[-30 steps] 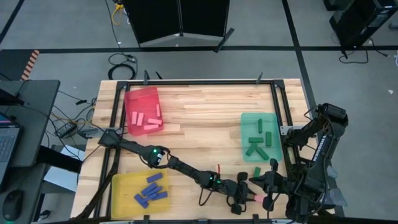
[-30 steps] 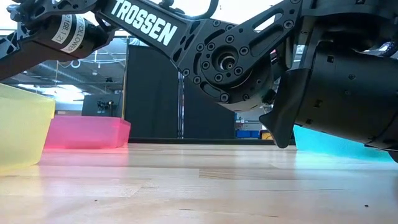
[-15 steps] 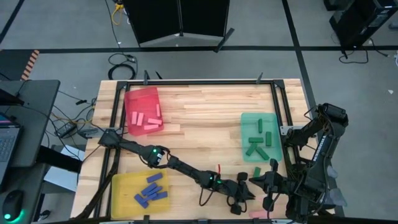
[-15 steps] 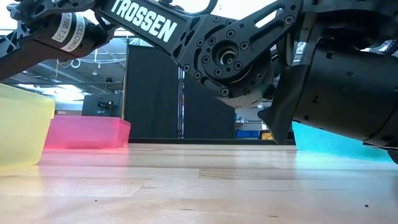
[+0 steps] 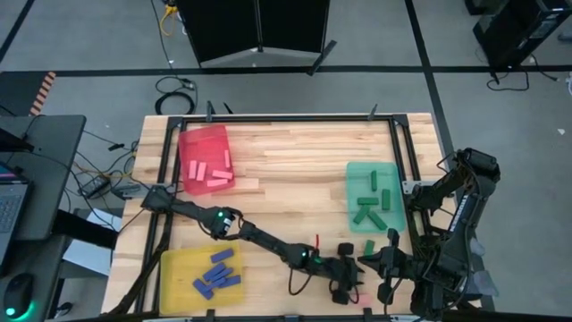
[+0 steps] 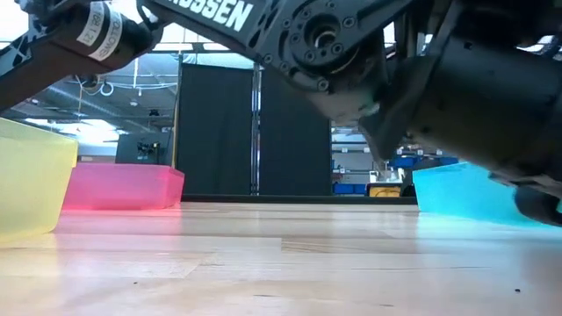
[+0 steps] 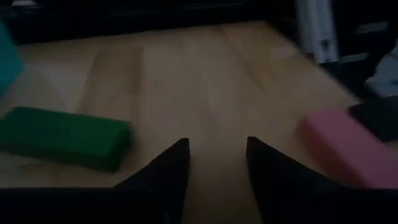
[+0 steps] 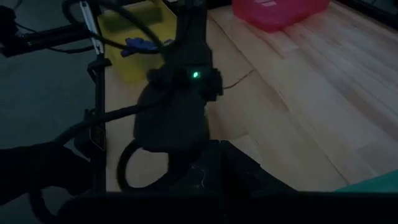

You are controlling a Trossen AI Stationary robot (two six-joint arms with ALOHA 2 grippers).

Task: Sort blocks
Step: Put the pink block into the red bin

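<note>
Left pincer (image 5: 355, 288) low over the wooden surface (image 5: 295, 170) at lower centre-right of the high view, at the end of a long dark arm reaching from the left edge. In the left wrist view, fingers (image 7: 168, 169) apart with bare wood between them, clamped on nothing. A green block (image 7: 62, 137) lying flat to one side of those fingers, a pink block (image 7: 351, 149) flat to the other, neither touched. Same pink block (image 5: 361, 296) a small spot near the lower edge of the high view, just beside the pincer.

Right pincer (image 5: 366, 261) at lower right of the high view, just beside the left one, fingers together, nothing seen in them.

Red tray (image 5: 205, 136) at upper left with pink blocks (image 5: 207, 170) inside. Green tray (image 5: 374, 166) at right with green blocks (image 5: 373, 201) inside. Yellow tray (image 5: 179, 264) at lower left with blue blocks (image 5: 218, 274) inside.

Low view mostly filled by dark arm housings across the top; yellow and red tray walls at far left, a blue-green tray wall at right.
</note>
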